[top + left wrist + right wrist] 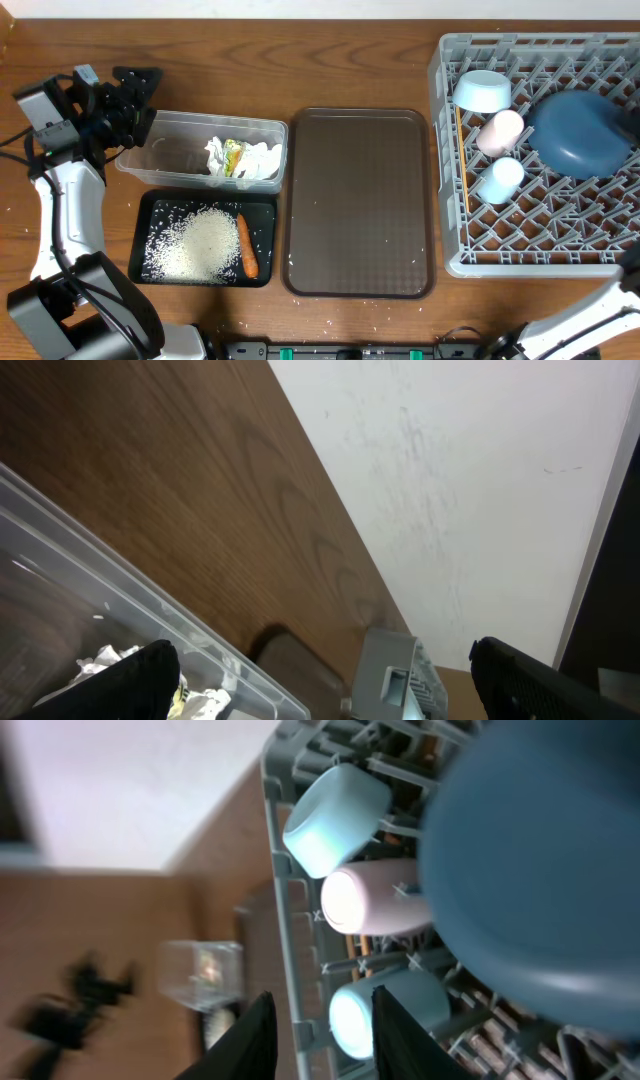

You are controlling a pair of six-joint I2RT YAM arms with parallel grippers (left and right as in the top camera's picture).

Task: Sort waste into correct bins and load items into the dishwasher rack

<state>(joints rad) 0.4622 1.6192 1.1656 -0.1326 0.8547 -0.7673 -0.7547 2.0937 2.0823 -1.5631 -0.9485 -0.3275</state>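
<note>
Rack (447, 230) dishes lie directly ahead of the right gripper (322, 1010), whose fingers stand slightly parted, holding nothing: light blue cup (375, 1015) nearest, pink cup (370, 900) and bowl (335, 815) beyond, plate (540, 870) to the right. Left gripper (140, 100), spread wide and empty, hangs upper left by the tub (170, 150); seemingly nothing is left unsorted.

The grey rack (283, 870) holds a pale blue bowl (335, 820), pink cup (375, 902), light blue cup (390, 1010) and blue plate (540, 870); beyond, blurred, perhaps a clear tub (200, 975).
</note>
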